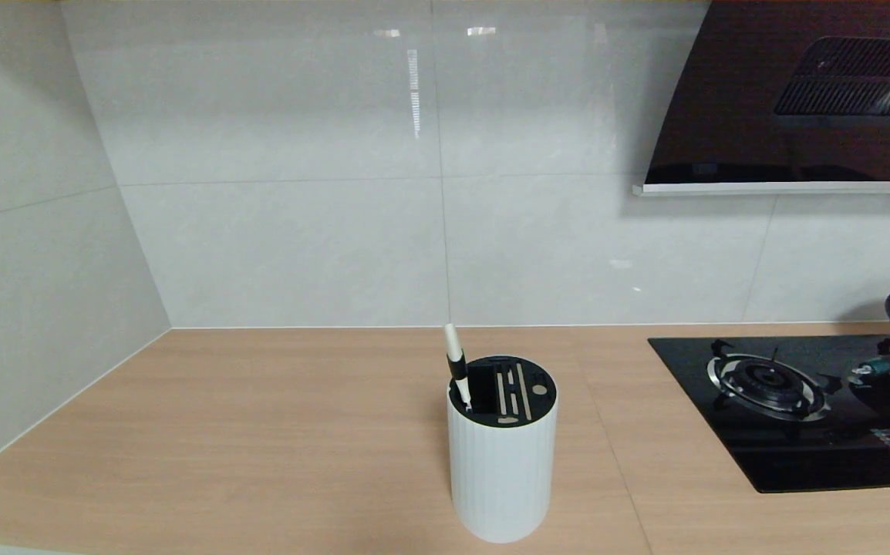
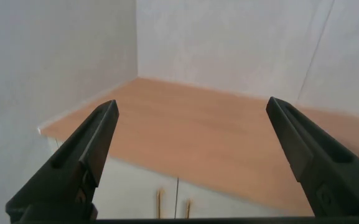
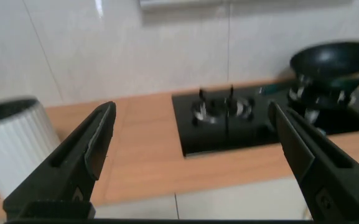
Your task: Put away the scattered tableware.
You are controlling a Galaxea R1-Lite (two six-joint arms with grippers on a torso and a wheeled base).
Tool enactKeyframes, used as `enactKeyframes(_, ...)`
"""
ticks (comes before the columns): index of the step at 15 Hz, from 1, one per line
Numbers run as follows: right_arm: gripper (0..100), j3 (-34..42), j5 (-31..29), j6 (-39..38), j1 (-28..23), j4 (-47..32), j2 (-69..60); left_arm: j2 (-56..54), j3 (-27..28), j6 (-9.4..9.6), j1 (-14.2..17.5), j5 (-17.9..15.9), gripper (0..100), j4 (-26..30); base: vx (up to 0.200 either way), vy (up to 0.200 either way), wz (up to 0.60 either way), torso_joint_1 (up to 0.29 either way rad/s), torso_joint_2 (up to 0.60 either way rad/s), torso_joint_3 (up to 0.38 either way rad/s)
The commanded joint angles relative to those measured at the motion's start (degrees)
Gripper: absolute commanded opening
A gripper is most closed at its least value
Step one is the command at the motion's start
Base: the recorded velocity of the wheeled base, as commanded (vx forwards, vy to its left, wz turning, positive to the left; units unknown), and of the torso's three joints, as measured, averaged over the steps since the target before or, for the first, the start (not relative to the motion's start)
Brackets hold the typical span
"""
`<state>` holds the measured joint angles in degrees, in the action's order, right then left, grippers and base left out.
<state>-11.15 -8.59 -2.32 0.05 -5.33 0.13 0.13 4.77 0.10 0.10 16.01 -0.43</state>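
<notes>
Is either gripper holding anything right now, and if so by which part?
Nothing is held. The left gripper is open and empty, facing the wooden counter; the right gripper is open and empty too, near the white utensil holder.

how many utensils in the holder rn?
1. A cream-and-black-handled utensil stands at the left of the black slotted top of the white ribbed cylindrical holder, on the wooden countertop. The other slots look empty, though something short could sit hidden inside.
</notes>
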Motion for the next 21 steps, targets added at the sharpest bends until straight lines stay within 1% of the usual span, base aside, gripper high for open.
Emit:
enactKeyframes(1,100,9.66,0.86,0.73,0.04,8.67,-0.13,-0.13,-4.77,-0.1,0.08,-3.97,100,-1.59,0.0,0.0,0.0,0.0,0.0,0.0)
enactKeyframes(2,100,11.15,1.56,1.79,0.04,9.9,-0.13,-0.13,-4.77,-0.1,0.08,-5.46,100,-1.51,0.0,0.0,0.0,0.0,0.0,0.0)
enactKeyframes(3,100,11.15,2.18,1.79,0.04,6.47,-0.13,-0.13,-4.77,0.25,0.08,-7.66,100,-1.51,0.0,0.0,0.0,0.0,0.0,0.0)
enactKeyframes(4,100,11.15,2.27,1.26,0.04,6.29,-0.13,-0.13,-4.77,0.25,0.08,-9.24,100,-1.42,0.0,0.0,0.0,0.0,0.0,0.0)
enactKeyframes(5,100,11.15,3.06,0.91,0.04,5.85,-0.13,-0.13,-4.77,-0.27,0.08,-12.4,100,-0.89,0.0,0.0,0.0,0.0,0.0,0.0)
enactKeyframes(6,100,11.15,3.58,0.91,-0.05,5.77,-0.13,-0.13,-4.77,-0.01,0.08,-13.98,100,-0.19,0.0,0.0,0.0,0.0,0.0,0.0)
enactKeyframes(7,100,11.15,5.61,1.61,0.04,5.68,-0.05,-0.13,-4.77,1.22,0.08,-15.13,100,0.43,0.0,0.0,0.0,0.0,0.0,0.0)
enactKeyframes(9,100,11.15,8.77,4.78,0.04,5.68,-0.05,-0.13,-4.77,3.15,0.08,-15.92,100,0.6,0.0,0.0,0.0,0.0,0.0,0.0)
enactKeyframes(10,100,11.15,8.86,4.87,0.04,5.68,-0.05,-0.13,-4.77,3.24,0.08,-15.92,100,0.6,0.0,0.0,0.0,0.0,0.0,0.0)
enactKeyframes(11,100,11.15,8.77,4.87,0.04,5.68,-0.05,-0.13,-4.77,3.95,0.08,-16.09,100,0.69,0.0,0.0,0.0,0.0,0.0,0.0)
enactKeyframes(13,100,11.15,8.68,4.43,0.04,5.68,-0.05,-0.13,-4.77,4.21,0.08,-16.27,100,0.69,0.0,0.0,0.0,0.0,0.0,0.0)
enactKeyframes(14,100,11.15,8.59,4.16,0.04,5.68,-0.05,-0.13,-4.77,3.59,0.08,-16.27,100,0.69,0.0,0.0,0.0,0.0,0.0,0.0)
enactKeyframes(15,100,11.15,8.15,4.07,-0.05,5.68,-0.05,-0.13,-4.77,0.96,0.08,-16.18,100,0.69,0.0,0.0,0.0,0.0,0.0,0.0)
enactKeyframes(16,100,11.15,8.15,4.16,-0.05,5.68,-0.13,-0.13,-4.77,0.17,0.08,-16.18,100,0.6,0.0,0.0,0.0,0.0,0.0,0.0)
enactKeyframes(18,100,11.15,8.24,4.07,-0.05,5.68,-0.05,-0.13,-4.77,0.69,0.08,-16.27,100,0.6,0.0,0.0,0.0,0.0,0.0,0.0)
enactKeyframes(21,100,11.15,8.24,3.99,0.04,5.68,-0.05,-0.13,-4.77,0.69,0.08,-16.27,100,0.6,0.0,0.0,0.0,0.0,0.0,0.0)
